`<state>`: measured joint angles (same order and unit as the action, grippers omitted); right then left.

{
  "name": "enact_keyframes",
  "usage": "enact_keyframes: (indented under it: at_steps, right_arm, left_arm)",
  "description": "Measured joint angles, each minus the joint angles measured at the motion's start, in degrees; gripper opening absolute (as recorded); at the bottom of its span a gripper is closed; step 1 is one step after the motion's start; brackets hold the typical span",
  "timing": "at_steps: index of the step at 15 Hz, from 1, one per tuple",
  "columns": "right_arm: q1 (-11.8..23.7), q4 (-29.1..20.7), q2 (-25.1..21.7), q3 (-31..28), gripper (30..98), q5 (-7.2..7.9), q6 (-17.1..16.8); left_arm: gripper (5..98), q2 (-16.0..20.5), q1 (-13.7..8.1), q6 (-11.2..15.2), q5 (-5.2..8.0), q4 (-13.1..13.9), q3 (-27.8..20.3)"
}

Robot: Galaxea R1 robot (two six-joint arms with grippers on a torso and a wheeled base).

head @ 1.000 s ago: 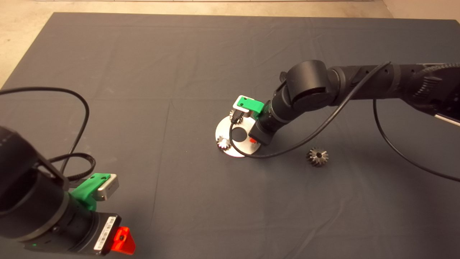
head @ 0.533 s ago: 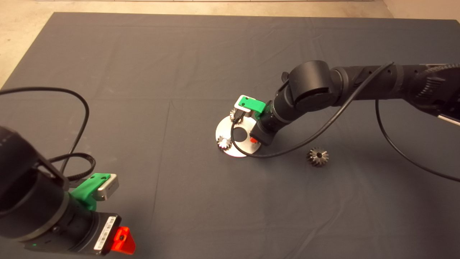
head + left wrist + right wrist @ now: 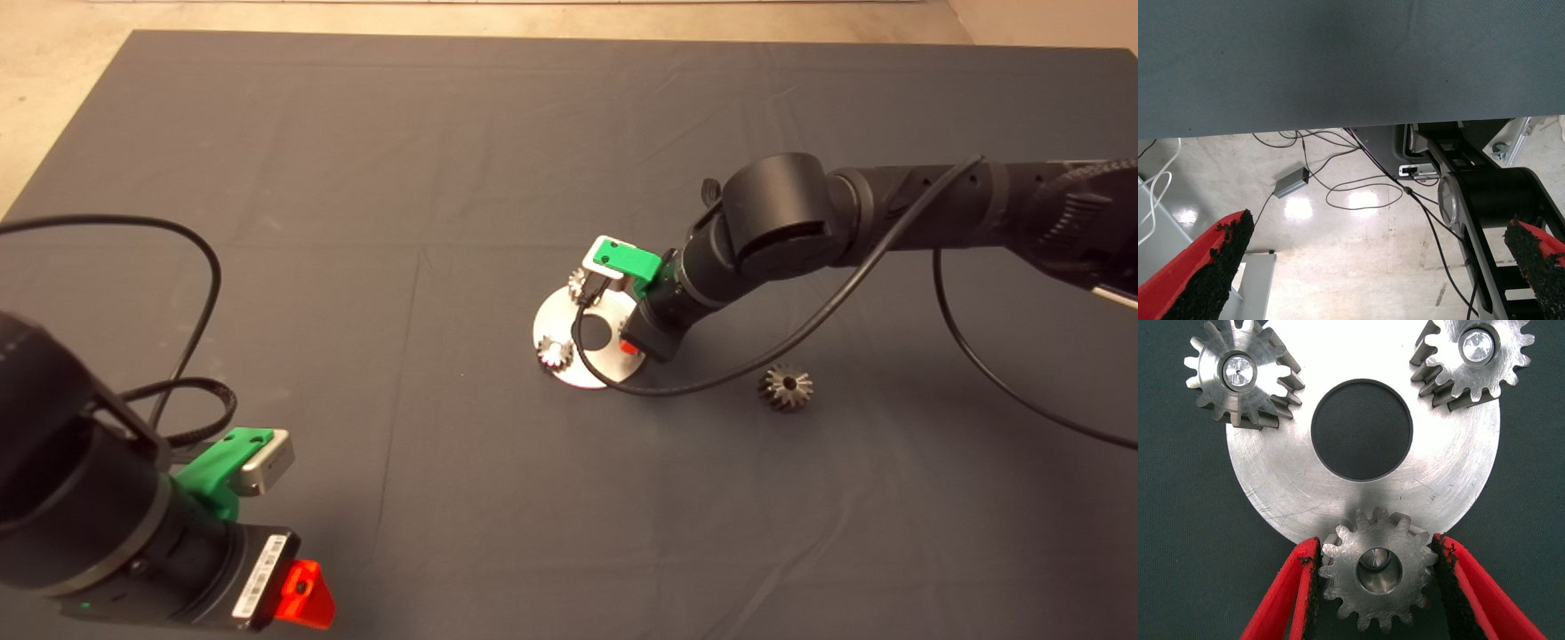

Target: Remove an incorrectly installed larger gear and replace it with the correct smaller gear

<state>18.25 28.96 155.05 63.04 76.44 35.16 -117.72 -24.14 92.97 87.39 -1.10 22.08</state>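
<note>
1. We are reaching our right gripper point(image 3: 1377, 570) down over the round plate point(image 3: 1291, 493), fingers point(image 3: 1301, 593) pinching the smaller gear point(image 3: 1378, 577) over a peg at its rim.
2. We are leaving the larger gear point(image 3: 786, 388) lying on the mat point(image 3: 356, 133) nearby.
3. We are keeping our left gripper point(image 3: 1381, 267) parked at the lower left, fingers spread.

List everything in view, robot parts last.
larger gear: one, shiny grey, lying on the mat apart from the disc
smaller gear: one, grey, above a pin at the disc's rim, between the right gripper's fingers
silvery gears: two, on pins at the disc's rim
disc: one, silver, round centre hole, on the mat
mat: one, dark grey
cables: several, on the pale floor
right gripper: one, red fingers either side of the smaller gear
left gripper: one, open, parked at lower left
</note>
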Motion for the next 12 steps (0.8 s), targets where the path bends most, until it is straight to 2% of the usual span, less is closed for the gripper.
enact_keyframes:
  at_steps: [12]
  right_arm:
    - [-0.2,0.0,-0.7,-0.1,39.3,-0.64,0.0]
  left_arm:
    - [97.6,0.0,0.0,0.0,0.0,0.0,0.0]
